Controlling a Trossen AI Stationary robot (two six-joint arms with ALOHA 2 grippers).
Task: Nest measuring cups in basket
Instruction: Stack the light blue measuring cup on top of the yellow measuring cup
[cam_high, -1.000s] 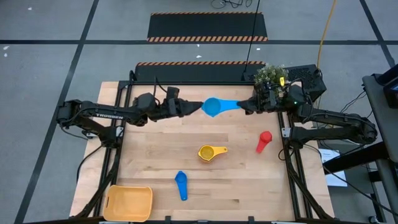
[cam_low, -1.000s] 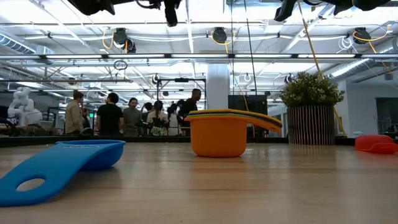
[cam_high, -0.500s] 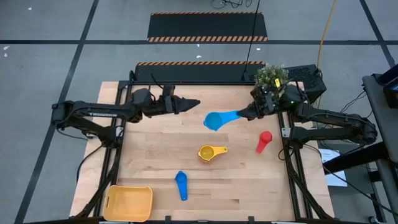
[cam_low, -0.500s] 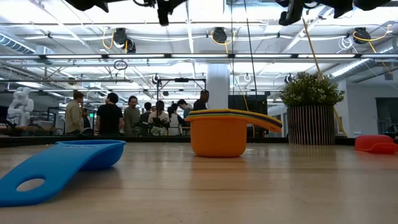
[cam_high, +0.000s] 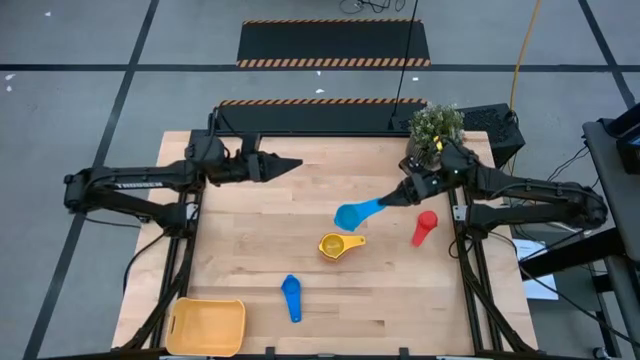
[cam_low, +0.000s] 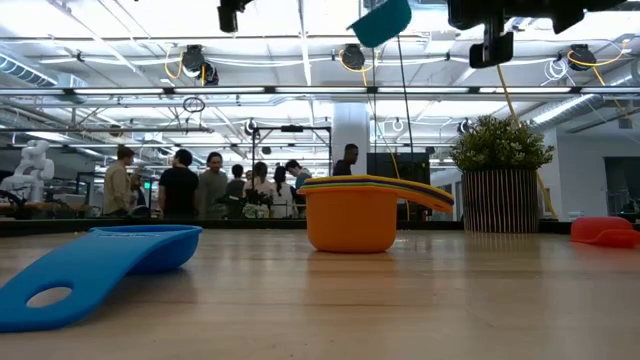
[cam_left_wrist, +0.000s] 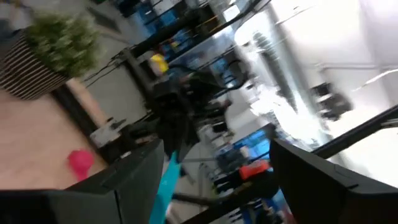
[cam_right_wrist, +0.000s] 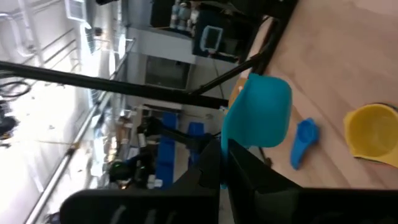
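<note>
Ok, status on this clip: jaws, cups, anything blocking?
Left gripper open, empty, at the table's back. Right gripper shut on light blue cup, in the air above yellow cup. Basket empty. Nothing blocking.

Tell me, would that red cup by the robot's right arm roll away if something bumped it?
Probably not. The red cup lies upside down on the table, so its round bowl would hardly roll. Its handle would likely stop it rolling far. It looks like thin plastic, so probably light and easy to slide.
</note>
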